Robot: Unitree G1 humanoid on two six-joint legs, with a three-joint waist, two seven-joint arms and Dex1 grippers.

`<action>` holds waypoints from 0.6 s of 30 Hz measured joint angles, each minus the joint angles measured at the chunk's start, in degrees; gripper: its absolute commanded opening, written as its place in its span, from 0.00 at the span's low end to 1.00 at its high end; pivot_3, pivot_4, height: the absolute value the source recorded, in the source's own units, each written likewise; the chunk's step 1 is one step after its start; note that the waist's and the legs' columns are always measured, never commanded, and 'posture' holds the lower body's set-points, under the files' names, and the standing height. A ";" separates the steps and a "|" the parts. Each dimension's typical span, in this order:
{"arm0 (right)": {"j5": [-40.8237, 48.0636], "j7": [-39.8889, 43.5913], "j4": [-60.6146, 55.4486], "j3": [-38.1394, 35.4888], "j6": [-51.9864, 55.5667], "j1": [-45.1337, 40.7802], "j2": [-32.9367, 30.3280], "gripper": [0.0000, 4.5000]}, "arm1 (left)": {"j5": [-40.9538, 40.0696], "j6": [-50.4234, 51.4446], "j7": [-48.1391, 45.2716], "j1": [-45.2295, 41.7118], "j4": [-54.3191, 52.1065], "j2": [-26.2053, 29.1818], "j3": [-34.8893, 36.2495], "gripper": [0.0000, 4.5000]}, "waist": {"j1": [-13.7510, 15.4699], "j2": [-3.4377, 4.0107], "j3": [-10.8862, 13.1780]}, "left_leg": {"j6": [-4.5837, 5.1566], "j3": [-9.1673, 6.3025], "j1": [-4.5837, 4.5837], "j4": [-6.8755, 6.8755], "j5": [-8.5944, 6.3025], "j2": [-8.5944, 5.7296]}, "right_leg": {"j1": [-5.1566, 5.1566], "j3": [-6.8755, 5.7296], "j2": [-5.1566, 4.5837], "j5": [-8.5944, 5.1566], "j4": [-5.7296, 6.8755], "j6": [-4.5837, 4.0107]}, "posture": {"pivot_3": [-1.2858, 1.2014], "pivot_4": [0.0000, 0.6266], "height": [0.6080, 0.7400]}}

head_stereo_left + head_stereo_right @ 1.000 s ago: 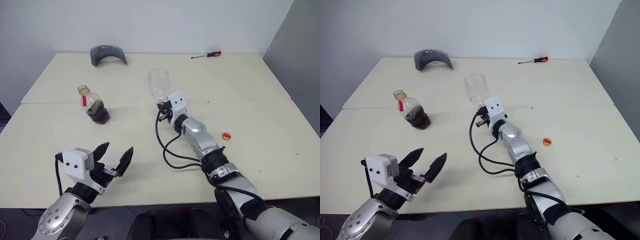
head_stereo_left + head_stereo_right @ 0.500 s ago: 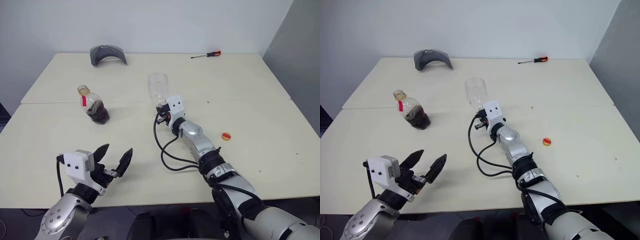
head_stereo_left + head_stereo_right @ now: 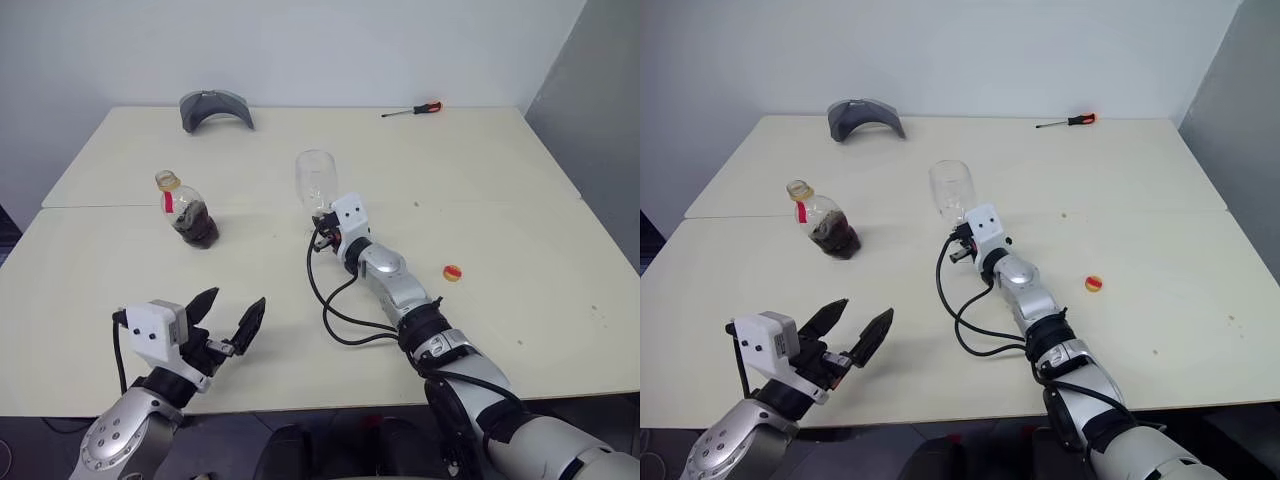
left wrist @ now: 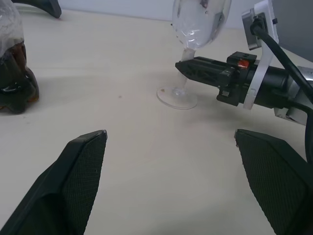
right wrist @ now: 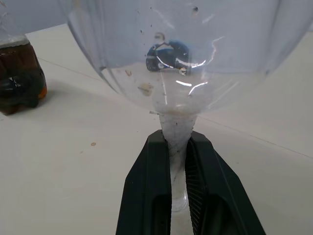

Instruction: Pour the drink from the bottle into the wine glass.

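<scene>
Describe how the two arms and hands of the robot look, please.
Both arms are silver-grey metal with black joint rings. Each wrist carries a white box with small dark dots, and a black cable loops from it. The left hand has two black pointed fingers with a fine grid pattern on the pads. The right hand has the same black fingers, with a small red part behind them.

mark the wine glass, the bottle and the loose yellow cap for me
wine glass (image 3: 316, 178), left eye view, on the bowl.
bottle (image 3: 192, 215), left eye view, on the body holding the dark drink.
yellow cap (image 3: 453, 272), left eye view, on its top, lying on the table.
</scene>
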 measured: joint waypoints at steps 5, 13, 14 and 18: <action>0.01 0.28 0.06 -0.12 0.97 0.73 -0.04 0.39 | -0.16 1.58 1.32 -1.08 -0.71 0.02 0.01 1.00 | 0.00 0.01 0.00 | 0.00 0.00 -0.01 0.00 0.00 0.00 | 0.00 0.00 0.00 0.00 -0.01 0.00 | 0.52 0.24 1.00; -0.09 0.89 -2.12 0.22 2.17 3.07 -0.57 0.98 | -0.69 4.60 3.69 -2.70 -3.16 0.05 -0.20 1.00 | 0.02 0.00 0.00 | 0.00 0.00 -0.01 0.00 0.00 0.00 | 0.00 0.00 0.00 0.00 -0.01 0.00 | 0.52 0.24 1.00; -0.13 1.17 -3.00 0.32 2.65 3.61 -1.11 0.98 | -0.85 4.97 3.83 -2.96 -3.24 0.05 -0.26 1.00 | 0.04 0.01 0.00 | 0.00 0.00 -0.01 -0.01 0.00 0.00 | 0.00 0.00 0.00 0.00 -0.01 0.00 | 0.52 0.24 1.00; 0.04 2.93 -11.17 0.82 6.45 7.64 -3.39 0.98 | -1.35 6.83 5.30 -4.60 -3.48 0.38 -0.19 1.00 | 0.14 0.00 0.00 | 0.00 -0.02 -0.03 0.00 0.00 0.00 | 0.00 -0.01 0.00 0.00 -0.02 0.00 | 0.52 0.24 1.00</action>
